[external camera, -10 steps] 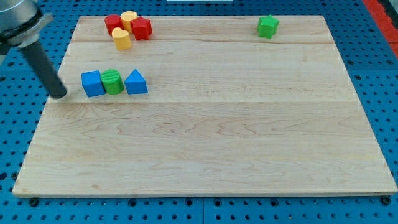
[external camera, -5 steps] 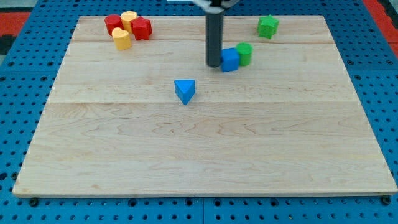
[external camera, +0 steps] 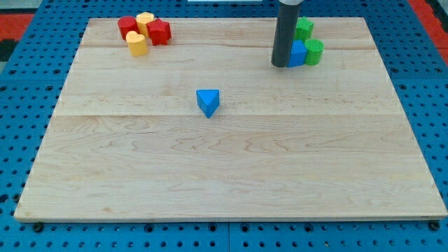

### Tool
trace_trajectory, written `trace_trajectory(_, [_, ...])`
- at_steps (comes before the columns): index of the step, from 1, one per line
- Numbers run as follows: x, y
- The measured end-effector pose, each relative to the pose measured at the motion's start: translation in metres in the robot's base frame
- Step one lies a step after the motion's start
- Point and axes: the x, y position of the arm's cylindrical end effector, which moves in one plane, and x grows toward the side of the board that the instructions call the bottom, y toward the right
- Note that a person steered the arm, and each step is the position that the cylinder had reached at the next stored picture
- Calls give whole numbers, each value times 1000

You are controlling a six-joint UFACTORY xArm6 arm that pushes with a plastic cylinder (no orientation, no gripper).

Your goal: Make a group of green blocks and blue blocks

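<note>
Currently, in the camera view, my tip (external camera: pixel 281 65) is being pressed against the view's left side of a blue block (external camera: pixel 298 54), which is touching a green cylinder (external camera: pixel 313 52) and a green block (external camera: pixel 304 28) near the board's (external camera: pixel 231 168) top right. No gripper is fitted, so nothing is being grasped. A blue triangular block (external camera: pixel 208 102) is lying apart, mid-board. Red blocks (external camera: pixel 159 31) and yellow blocks (external camera: pixel 136 43) are clustered top left.

My tip (external camera: pixel 281 64) touches the blue cube (external camera: pixel 298 54) — blue triangle (external camera: pixel 208 102) well apart.
</note>
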Motion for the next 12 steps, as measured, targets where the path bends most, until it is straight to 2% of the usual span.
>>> trace_trajectory(1, [-1, 34])
trace_trajectory(2, [-24, 53])
trace_trajectory(3, [54, 32])
trace_trajectory(4, [155, -52])
trace_trajectory(5, [147, -176])
trace_trajectory(6, [96, -165])
trace_trajectory(7, [87, -124])
trace_trajectory(9, [130, -89])
trace_trajectory(10, [35, -38])
trace_trajectory(11, [9, -41])
trace_trajectory(12, [75, -62])
